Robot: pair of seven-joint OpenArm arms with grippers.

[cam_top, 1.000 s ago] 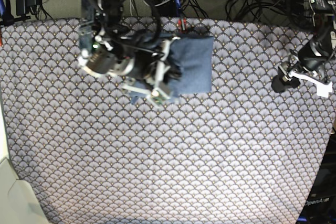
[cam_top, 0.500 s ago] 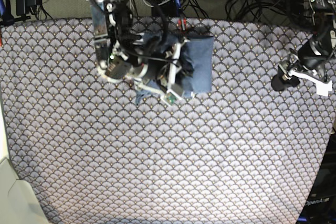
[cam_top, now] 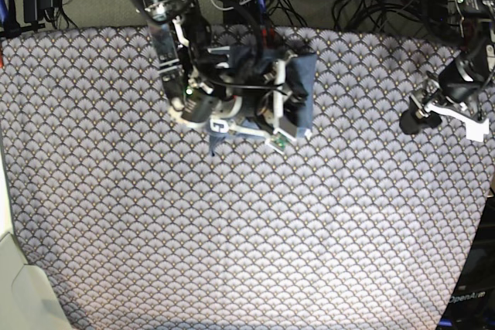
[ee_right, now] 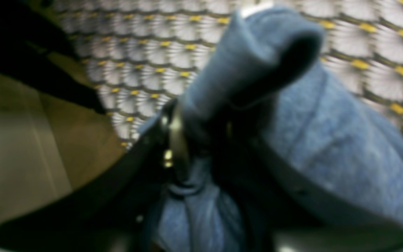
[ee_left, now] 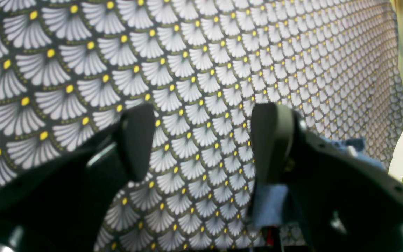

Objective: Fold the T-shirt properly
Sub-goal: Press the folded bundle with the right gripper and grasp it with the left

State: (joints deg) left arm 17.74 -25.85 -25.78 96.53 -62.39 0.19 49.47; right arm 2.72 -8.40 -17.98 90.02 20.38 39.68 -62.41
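— Right, where is the heathered slate-blue cotton T-shirt?

— Bunched into a compact folded bundle at the far middle of the grey scallop-patterned tablecloth, mostly under the right arm. In the right wrist view, blurred blue cloth wraps around the right gripper; its jaws are opening around a pinch of the fabric, with a rolled fold standing up just past them.

— And the left gripper?

— Well apart from the shirt, at the tablecloth's edge on the base view's right. Its two dark fingers stand wide apart with only the scallop pattern between them; they hold nothing. A strip of blue cloth shows far off behind one finger.

— Any containers?

— I see none holding anything.

— Writing?

— The shirt shows only plain blue. At the lower right corner of the base view, pale lettering on a dark surface reads "OpenArm".
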